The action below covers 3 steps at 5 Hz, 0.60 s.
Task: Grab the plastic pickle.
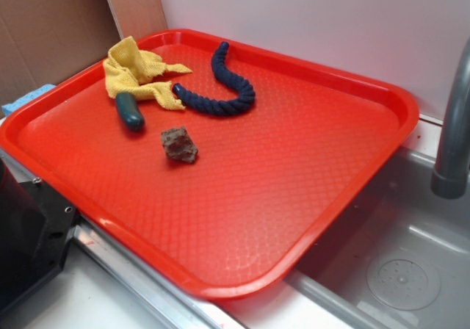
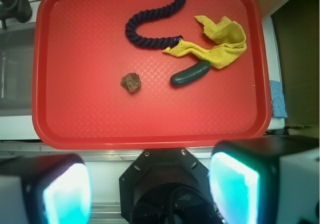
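The plastic pickle point(image 1: 129, 112) point(image 2: 190, 73) is a short, glossy, dark green oblong lying on the red tray point(image 1: 294, 197) point(image 2: 90, 124), one end touching the yellow cloth point(image 1: 136, 72) point(image 2: 220, 41). My gripper point(image 2: 150, 189) hangs high above the tray's near edge, far from the pickle. It is open, its two teal pads point(image 2: 67, 194) wide apart with nothing between them. In the exterior view the gripper itself is out of frame; only the robot's black base point(image 1: 29, 233) shows at the lower left.
A dark blue twisted rope point(image 1: 224, 87) point(image 2: 150, 26) curves beside the cloth. A brown rough lump point(image 1: 179, 145) point(image 2: 131, 82) sits near the tray's middle. A grey sink basin point(image 1: 396, 263) with a faucet point(image 1: 452, 123) lies to the tray's right.
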Tool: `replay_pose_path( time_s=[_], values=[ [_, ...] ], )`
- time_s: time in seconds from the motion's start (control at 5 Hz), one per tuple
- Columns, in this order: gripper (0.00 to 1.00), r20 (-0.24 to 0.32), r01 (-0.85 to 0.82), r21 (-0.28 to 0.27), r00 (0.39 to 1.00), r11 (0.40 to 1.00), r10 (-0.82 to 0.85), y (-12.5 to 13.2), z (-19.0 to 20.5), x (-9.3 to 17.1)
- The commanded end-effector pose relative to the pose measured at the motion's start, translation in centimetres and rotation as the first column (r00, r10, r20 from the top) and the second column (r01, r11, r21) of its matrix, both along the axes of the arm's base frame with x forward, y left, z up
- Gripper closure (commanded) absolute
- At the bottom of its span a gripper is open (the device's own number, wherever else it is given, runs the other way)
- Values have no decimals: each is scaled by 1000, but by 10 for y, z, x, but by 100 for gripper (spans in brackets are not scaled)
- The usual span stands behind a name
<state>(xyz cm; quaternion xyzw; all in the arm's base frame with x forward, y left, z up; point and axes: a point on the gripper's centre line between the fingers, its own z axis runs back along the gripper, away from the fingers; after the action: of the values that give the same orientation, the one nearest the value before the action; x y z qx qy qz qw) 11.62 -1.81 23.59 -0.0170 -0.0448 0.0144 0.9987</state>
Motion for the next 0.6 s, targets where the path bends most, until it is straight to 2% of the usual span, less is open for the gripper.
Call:
replay_pose_path(
  time_s=[0.0, 0.2, 0.4],
  values=[
    [0, 0, 0, 0, 1000, 1000, 0, 0, 0, 0],
    [0, 45, -246, -30, 968, 969, 247, 9, -8, 4],
    [0, 81, -472, -59, 876, 880, 475, 14, -24, 5]
  ],
)
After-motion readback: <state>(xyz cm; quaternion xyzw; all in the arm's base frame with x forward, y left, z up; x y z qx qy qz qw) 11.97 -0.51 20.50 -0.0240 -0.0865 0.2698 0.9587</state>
